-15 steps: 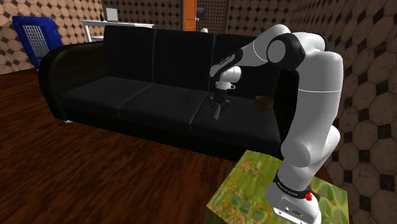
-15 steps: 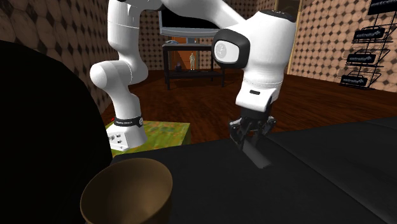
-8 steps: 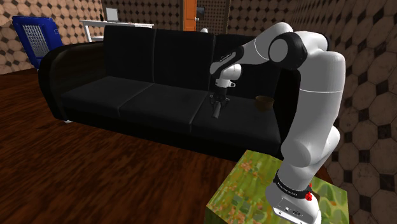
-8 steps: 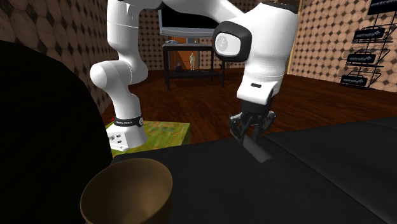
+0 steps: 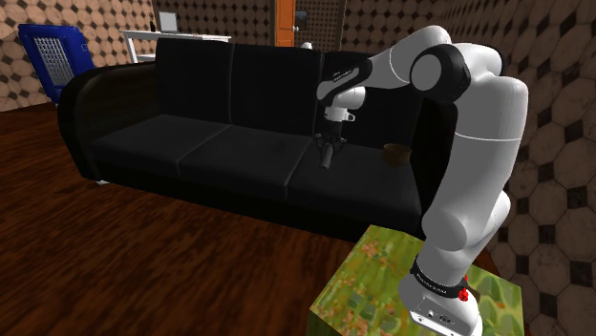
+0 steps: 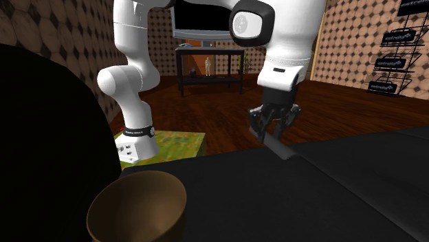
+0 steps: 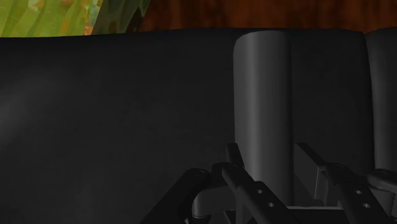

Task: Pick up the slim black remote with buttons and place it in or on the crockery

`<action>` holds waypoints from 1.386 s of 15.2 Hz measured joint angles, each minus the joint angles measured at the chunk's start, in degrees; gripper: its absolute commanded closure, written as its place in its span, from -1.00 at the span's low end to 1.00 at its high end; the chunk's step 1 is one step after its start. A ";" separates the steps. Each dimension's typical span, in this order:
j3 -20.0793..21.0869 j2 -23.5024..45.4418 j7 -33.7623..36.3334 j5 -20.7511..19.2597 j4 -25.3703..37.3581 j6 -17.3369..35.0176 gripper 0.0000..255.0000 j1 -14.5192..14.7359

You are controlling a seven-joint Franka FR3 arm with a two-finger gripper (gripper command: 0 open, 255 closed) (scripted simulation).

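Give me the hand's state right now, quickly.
Hand: closed on the slim dark remote, which hangs from it above the black sofa seat.

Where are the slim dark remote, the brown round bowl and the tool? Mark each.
Slim dark remote (image 6: pixel 283 151): second exterior view, lower end.
Brown round bowl (image 6: pixel 141 201): second exterior view, inner wall.
Tool (image 6: pixel 272 132): second exterior view, between fingertips.

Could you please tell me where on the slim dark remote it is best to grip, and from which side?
Grip the remote at one end across its narrow width, from above. It is a long, thin slab, so its long edges fit between the fingers. The end effector holds it that way now, hanging tilted over the sofa.
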 measured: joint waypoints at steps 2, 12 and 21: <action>-0.04 -0.55 0.29 -0.20 0.79 -1.31 1.00 0.01; -0.20 -3.02 1.75 -1.08 5.54 -8.36 1.00 -0.01; -0.50 -4.66 2.37 -1.64 9.87 -14.29 1.00 -0.31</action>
